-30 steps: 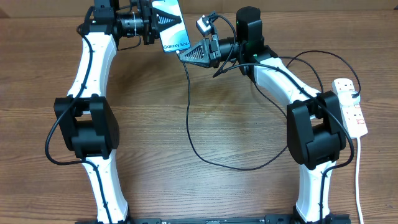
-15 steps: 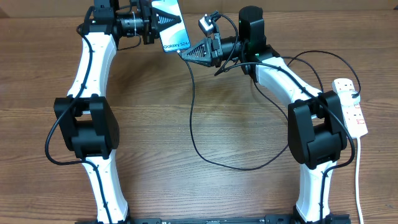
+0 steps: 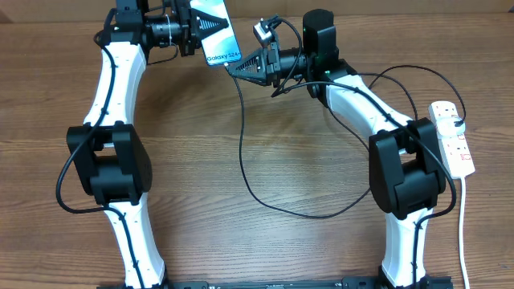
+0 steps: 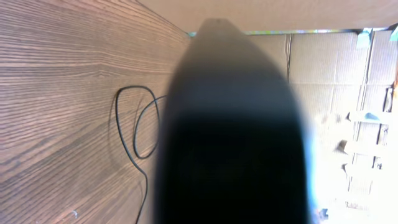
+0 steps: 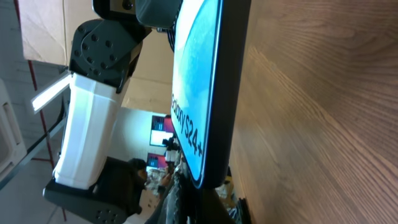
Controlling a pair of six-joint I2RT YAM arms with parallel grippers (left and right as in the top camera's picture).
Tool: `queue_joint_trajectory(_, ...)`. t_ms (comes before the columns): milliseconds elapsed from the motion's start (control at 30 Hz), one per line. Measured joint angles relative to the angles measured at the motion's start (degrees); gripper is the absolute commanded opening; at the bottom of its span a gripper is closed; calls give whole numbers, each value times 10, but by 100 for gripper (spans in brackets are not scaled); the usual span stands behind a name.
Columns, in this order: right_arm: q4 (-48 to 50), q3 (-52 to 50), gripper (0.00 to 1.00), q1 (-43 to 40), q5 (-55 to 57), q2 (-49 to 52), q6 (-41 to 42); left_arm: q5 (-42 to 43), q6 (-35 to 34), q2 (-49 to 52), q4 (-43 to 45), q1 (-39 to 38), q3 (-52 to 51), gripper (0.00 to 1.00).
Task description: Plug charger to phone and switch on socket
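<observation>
My left gripper (image 3: 195,24) is shut on the phone (image 3: 217,34) and holds it tilted above the far edge of the table, its "Galaxy S24+" end toward the right arm. The phone's blurred dark back fills the middle of the left wrist view (image 4: 233,137). My right gripper (image 3: 234,71) is shut on the tip of the charger (image 3: 243,152), right at the phone's lower end. In the right wrist view the phone (image 5: 199,81) stands just past my fingers (image 5: 208,199); the connector tip itself is hidden. The socket (image 3: 452,138) lies at the right edge.
The charger's black cable hangs from the right gripper, loops over the middle of the table and runs back to the socket. The socket's white cord (image 3: 463,229) trails toward the front. Cardboard boxes (image 4: 329,74) stand behind the table. The left arm (image 5: 87,112) is close ahead of the right wrist.
The left gripper and phone have shifted slightly left. The right gripper with the charger tip has followed, staying at the phone's lower end.
</observation>
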Motion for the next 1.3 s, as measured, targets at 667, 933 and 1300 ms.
queue_joint_trajectory(667, 48, -1, 4, 16, 39, 0, 83, 3, 6, 0, -25, 9, 1, 4)
queue_joint_trajectory(933, 48, -4, 49, 17, 47, 0, 93, 13, 31, 0, -24, 10, 1, 4)
queue_joint_trajectory(1300, 57, -4, 80, -11, -1, 0, 36, 87, 91, 0, -38, -23, 0, 4)
